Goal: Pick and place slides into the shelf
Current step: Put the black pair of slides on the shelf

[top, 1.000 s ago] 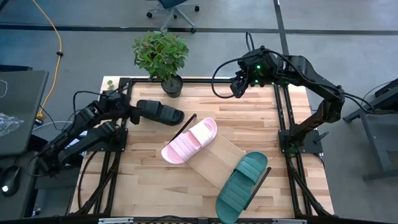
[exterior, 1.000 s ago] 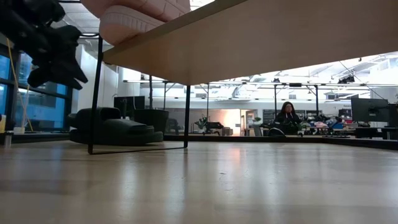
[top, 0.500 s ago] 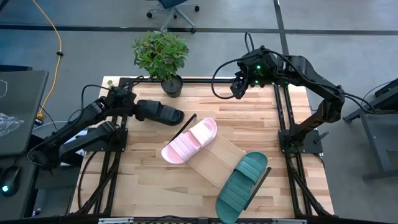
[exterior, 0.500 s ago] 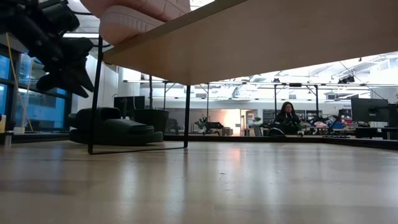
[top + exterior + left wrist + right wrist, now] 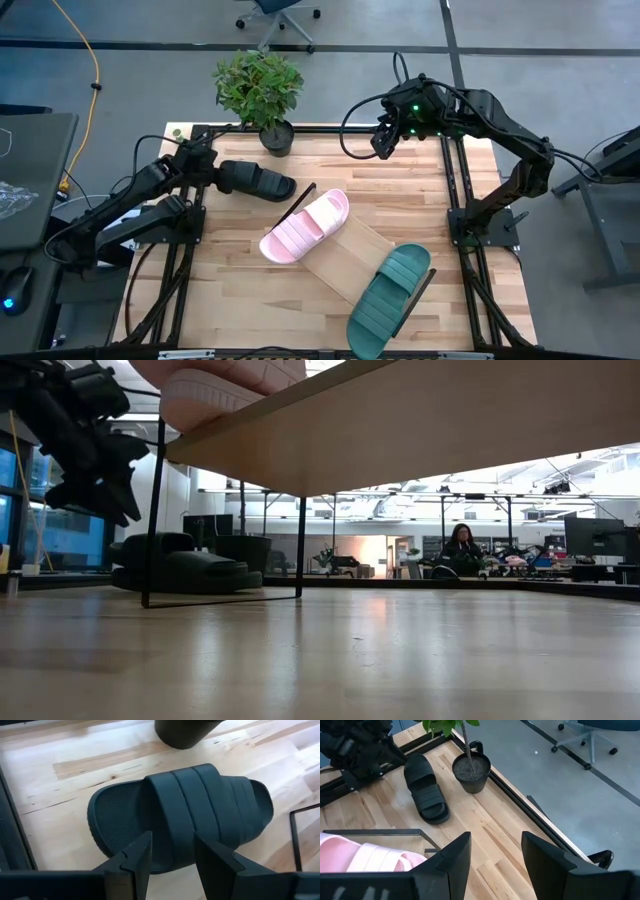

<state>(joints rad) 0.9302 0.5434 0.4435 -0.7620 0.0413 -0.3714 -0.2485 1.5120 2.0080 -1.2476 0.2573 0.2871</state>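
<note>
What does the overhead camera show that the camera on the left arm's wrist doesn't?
Only the overhead view shows the pink slide and the teal slide lying on the shelf, the raised right gripper open above the table's far side, and the plant's leaves. Only the left wrist view shows the black slide's ribbed strap up close, framed between the open left gripper's fingers. Both show the black slide lying flat on the wooden table, beside the dark plant pot.

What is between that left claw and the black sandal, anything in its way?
Nothing visible. The left gripper hangs open just above the heel end of the black slide, with only air between them. The potted plant stands close beside the slide's toe end, not between gripper and slide.
</note>
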